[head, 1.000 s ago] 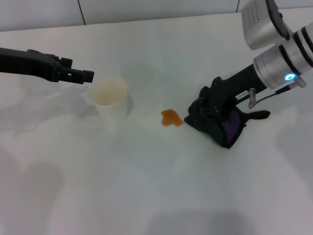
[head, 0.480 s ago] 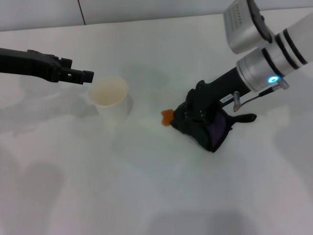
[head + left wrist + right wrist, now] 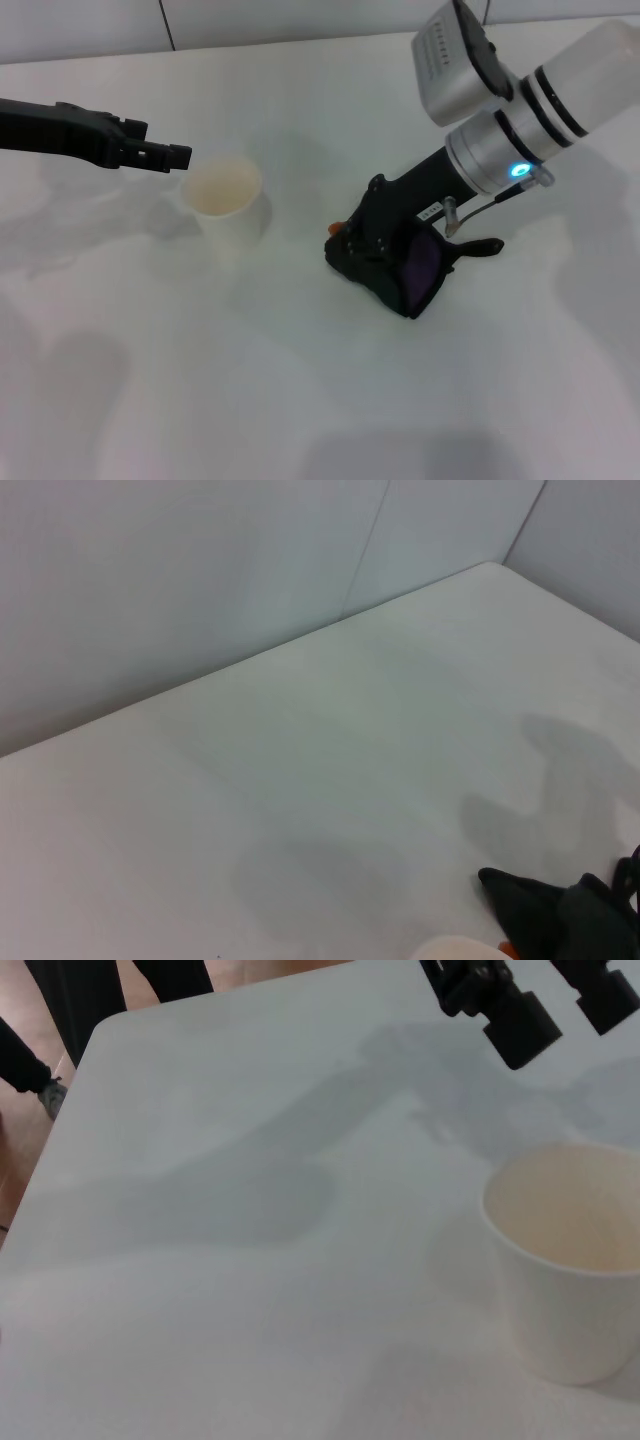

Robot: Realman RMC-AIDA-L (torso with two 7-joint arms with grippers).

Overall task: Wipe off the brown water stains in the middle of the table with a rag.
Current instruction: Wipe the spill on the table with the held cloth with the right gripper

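Near mid-table, my right gripper (image 3: pixel 372 250) presses the rag (image 3: pixel 400 268) down on the table (image 3: pixel 300 380), its fingers clamped on the cloth — the black folds bunch around them and a purplish inner side shows at the edge facing away from the cup. At the rag's cup-facing edge, the stain (image 3: pixel 337 226) shows only as a small orange sliver; the cloth covers the rest. In the left wrist view the same sliver of stain (image 3: pixel 509 948) peeks out beside the dark rag (image 3: pixel 560 920) at the frame's border, with the table (image 3: pixel 330 770) running back to a pale wall. My right forearm slants down from the far right side, a blue light glowing on its silver wrist ring. Left of the rag, near but apart from it, a pale cup (image 3: pixel 228 203) stands upright with its tan inside visible; the right wrist view shows the cup (image 3: pixel 566 1260) close by on the table (image 3: pixel 220 1290). My left gripper (image 3: pixel 170 155) hovers just beside the cup's rim on its far left side, off the table; in the right wrist view this left gripper (image 3: pixel 560 1015) appears beyond the cup with its two black fingers (image 3: pixel 520 1030) spread apart — nothing between them.
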